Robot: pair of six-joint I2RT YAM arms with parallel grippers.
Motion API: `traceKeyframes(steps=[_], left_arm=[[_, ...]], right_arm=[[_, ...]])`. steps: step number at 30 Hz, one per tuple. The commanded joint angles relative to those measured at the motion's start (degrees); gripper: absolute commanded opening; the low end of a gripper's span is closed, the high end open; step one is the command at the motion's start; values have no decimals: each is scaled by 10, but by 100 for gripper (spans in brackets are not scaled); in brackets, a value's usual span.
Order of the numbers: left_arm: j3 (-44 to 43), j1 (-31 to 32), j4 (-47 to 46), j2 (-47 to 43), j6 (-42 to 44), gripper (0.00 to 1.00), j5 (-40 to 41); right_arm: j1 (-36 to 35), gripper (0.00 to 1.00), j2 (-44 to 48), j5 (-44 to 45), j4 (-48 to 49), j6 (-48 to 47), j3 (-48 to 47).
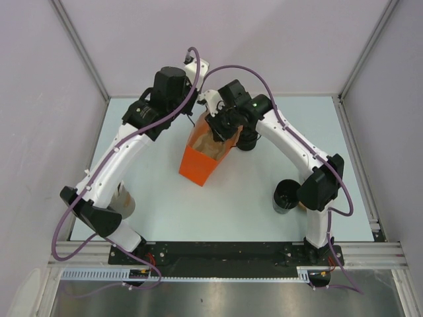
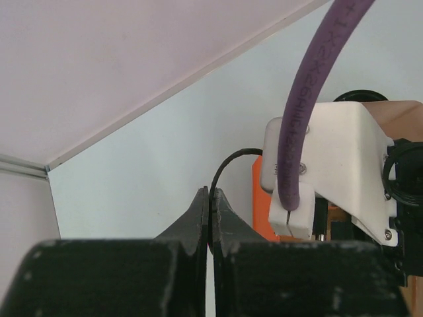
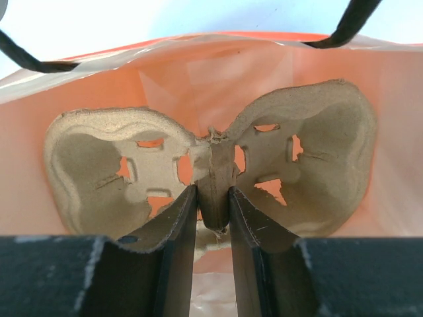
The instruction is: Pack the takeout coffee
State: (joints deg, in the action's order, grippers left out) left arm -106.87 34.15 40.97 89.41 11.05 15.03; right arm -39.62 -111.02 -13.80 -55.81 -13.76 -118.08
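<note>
- Coffee cup (image 1: 285,196): 1 black cup is seen standing upright on the table (image 1: 231,205), just beside the right arm's elbow and well apart from the bag (image 1: 198,165). Its lid markings are too small to be told.
- A dark round shape (image 1: 246,140) is seen beside the bag, under the right forearm; what it is cannot be told.
- The orange bag is placed near the table's middle, between the 2 grippers.
- The left gripper (image 2: 210,198) is clenched on a thin black handle (image 2: 223,165) of the bag, with the cord pinched between the jaws.
- The right gripper (image 3: 213,198) is set in the bag's mouth and clamped on the centre ridge of a brown pulp carrier (image 3: 317,152), with 1 cup well seen on each side.
- A grey cup (image 1: 124,201) is partly hidden under the left arm.
</note>
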Motion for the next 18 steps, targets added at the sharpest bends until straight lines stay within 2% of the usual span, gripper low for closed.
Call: traceKeyframes(steps=[1, 10, 18], left_arm=[[-3, 7, -28, -21, 7, 0, 33], [6, 7, -36, -13, 9, 0, 74], [7, 8, -37, -5, 8, 0, 90]], right_arm=[[7, 29, 3, -10, -3, 1, -1], [10, 29, 19, -20, 27, -7, 58], [10, 30, 5, -16, 22, 1, 46]])
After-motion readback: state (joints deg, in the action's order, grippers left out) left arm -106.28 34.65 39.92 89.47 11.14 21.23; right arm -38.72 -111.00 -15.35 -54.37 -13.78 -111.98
